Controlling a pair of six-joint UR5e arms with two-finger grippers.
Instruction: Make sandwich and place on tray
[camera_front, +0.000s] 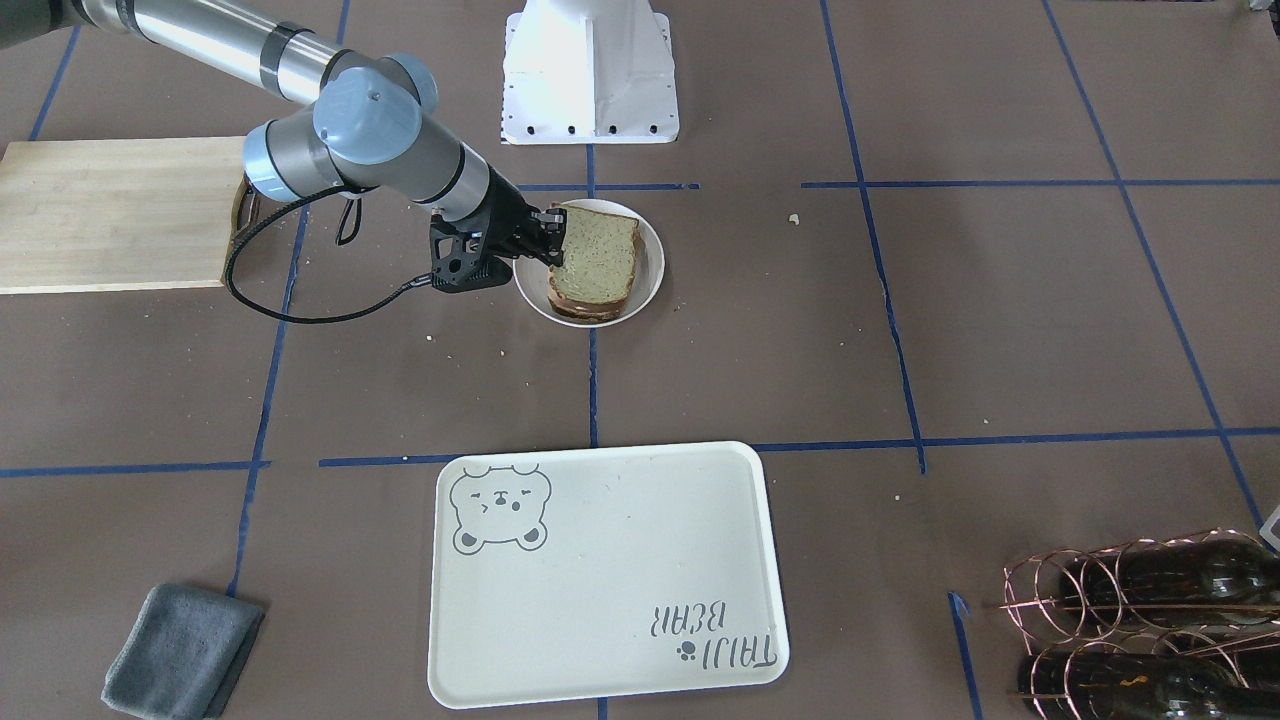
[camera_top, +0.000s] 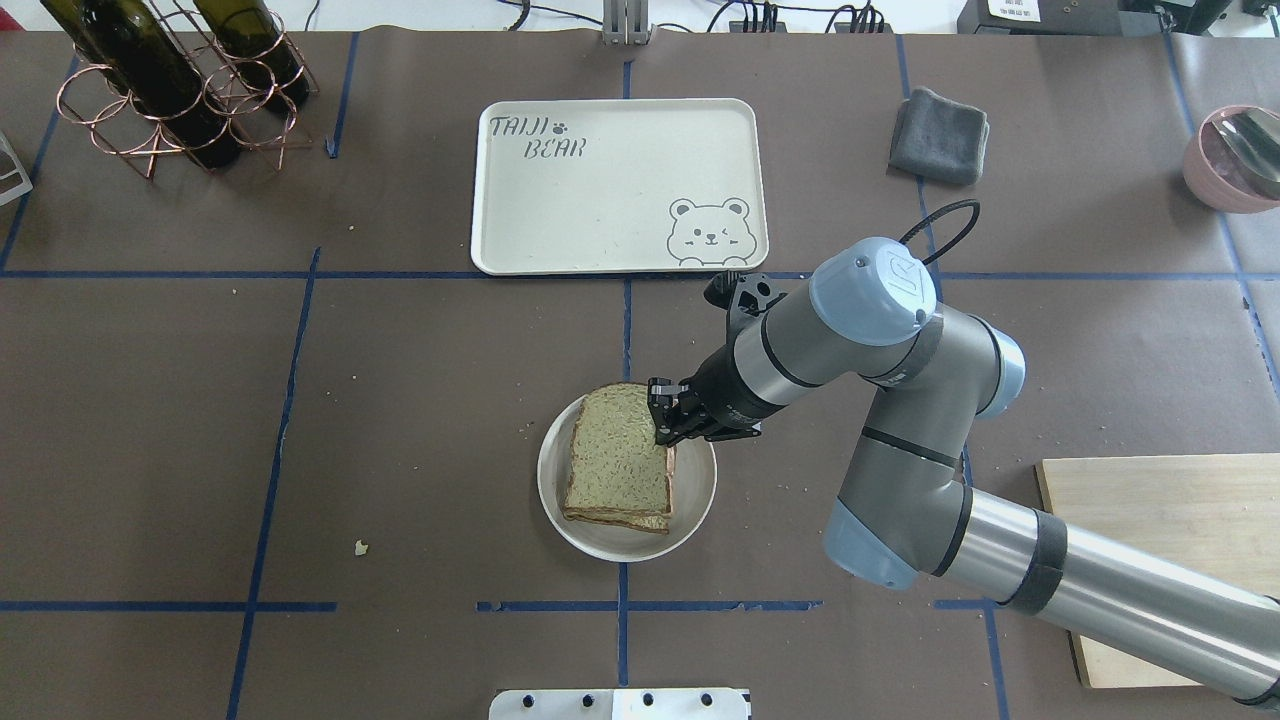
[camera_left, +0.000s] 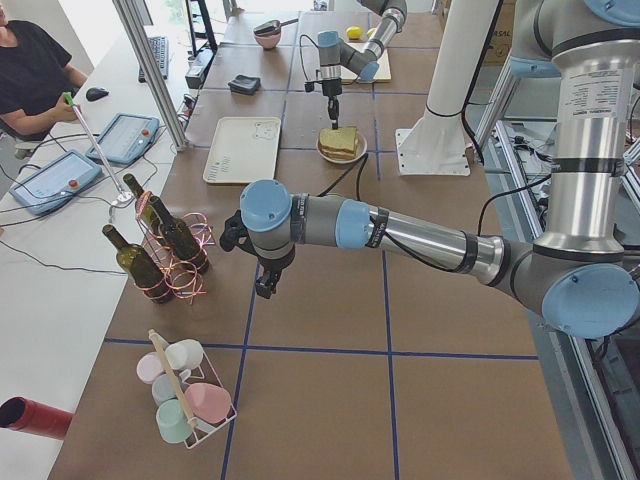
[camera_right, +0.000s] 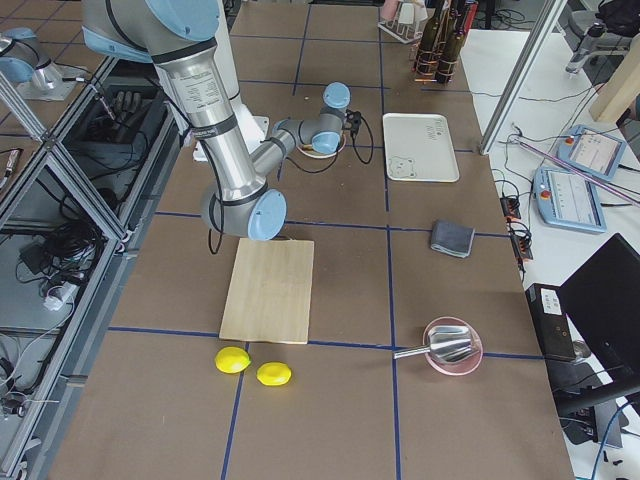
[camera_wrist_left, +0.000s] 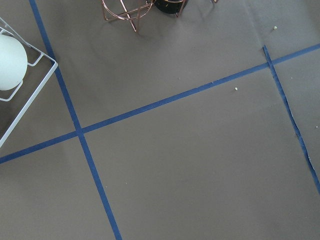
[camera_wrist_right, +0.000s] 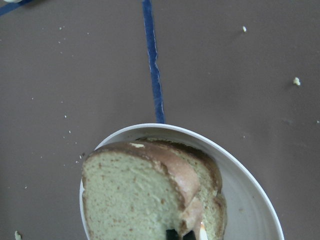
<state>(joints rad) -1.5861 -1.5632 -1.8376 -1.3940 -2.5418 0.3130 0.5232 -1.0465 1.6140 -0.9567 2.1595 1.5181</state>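
A tan, dark-crusted sandwich (camera_top: 615, 460) lies in the white plate (camera_top: 695, 500). Jaws of the right gripper (camera_top: 666, 432) clamp its edge. The left gripper (camera_left: 265, 285) is empty; whether it is open or closed, I cannot tell.

Both arms had brushed silver tubes, grey joints and round pale blue caps. The white base (camera_front: 590, 70) was a flared pedestal with a row of dark screws along its foot. On the right arm (camera_top: 900, 420), the cap farthest from the base bore a "UR" mark, and a black band ringed the long tube. A thin black cable (camera_front: 250, 275) looped at its wrist. The right gripper (camera_front: 553, 237) was black on an open-framed black mount. The left arm (camera_left: 410, 232) carried a white printed label on the upright tube beside the base. The left gripper (camera_left: 265, 287) was black too.
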